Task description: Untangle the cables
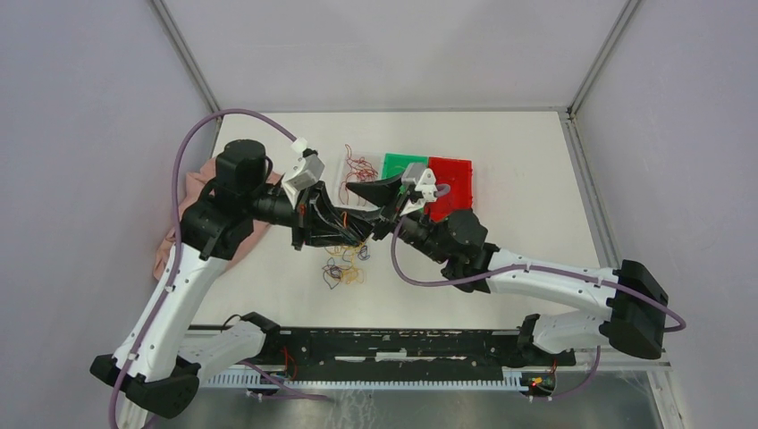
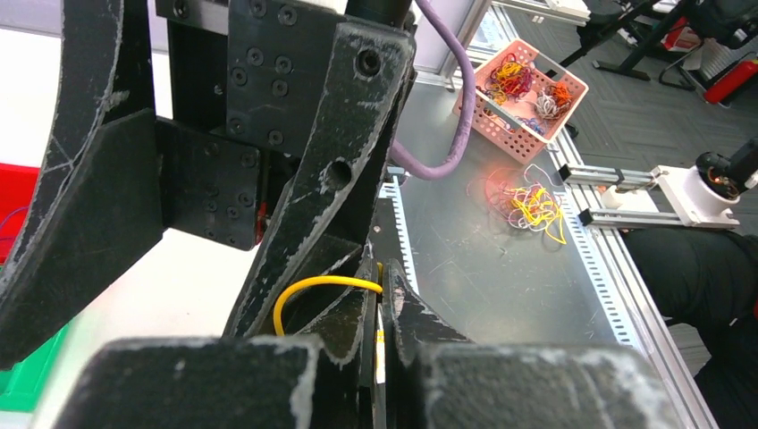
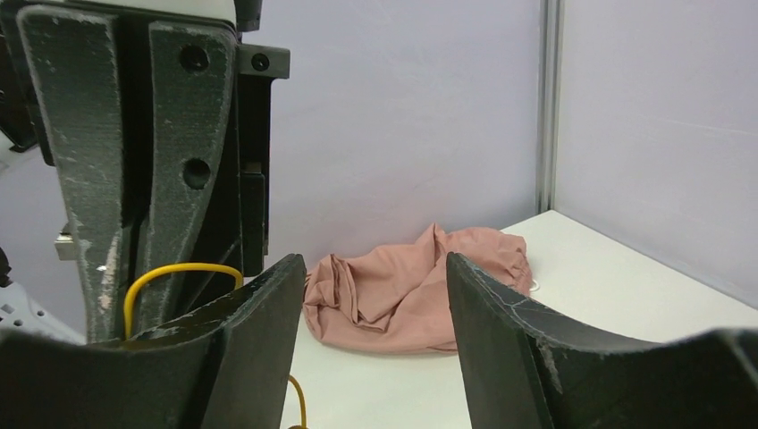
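The cables lie as a loose clump of yellow, purple and dark red wires on the white table, just below both grippers. More dark red wires lie further back. My left gripper is shut on a yellow wire that loops out to the left of its tips. My right gripper is open and empty, close against the left one. In the right wrist view its jaws stand wide apart, with the yellow wire loop and the left gripper's fingers at the left.
A crumpled pink cloth lies at the table's left, also in the right wrist view. A green tray and a red tray sit behind the grippers. Off the table, a pink basket holds wires, with loose wires nearby.
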